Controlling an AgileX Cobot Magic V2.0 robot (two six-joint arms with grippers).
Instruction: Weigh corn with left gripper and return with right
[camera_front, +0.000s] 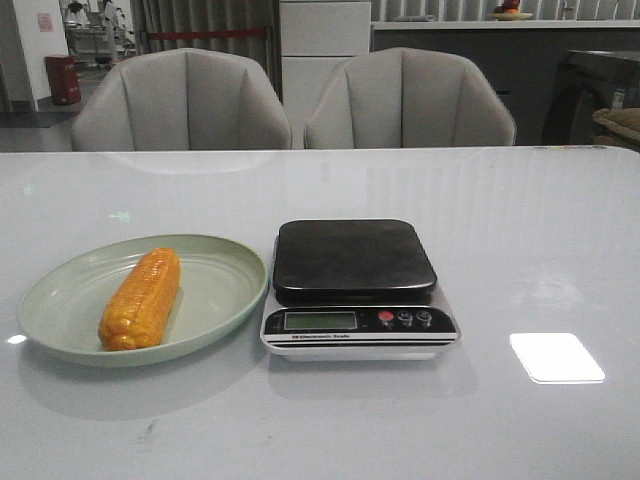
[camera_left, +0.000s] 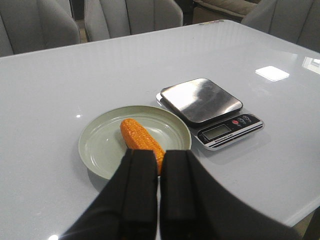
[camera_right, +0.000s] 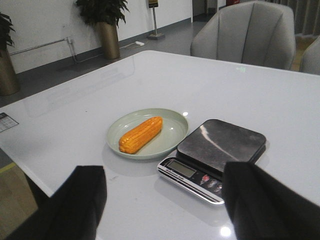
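The orange-yellow corn (camera_front: 141, 298) lies in a pale green plate (camera_front: 225, 290) on the left of the white table. The scale (camera_front: 356, 288) with its black platform stands just right of the plate, platform bare. Neither gripper shows in the front view. In the left wrist view my left gripper (camera_left: 159, 159) is shut and empty, held above the near side of the plate, its fingers covering the near end of the corn (camera_left: 139, 138). In the right wrist view my right gripper (camera_right: 165, 187) is open and empty, held above the table short of the scale (camera_right: 215, 156) and the corn (camera_right: 141, 134).
Two grey chairs (camera_front: 185, 100) stand behind the far table edge. The table's near edge and a corner show in the right wrist view, with floor and potted plants (camera_right: 105, 25) beyond.
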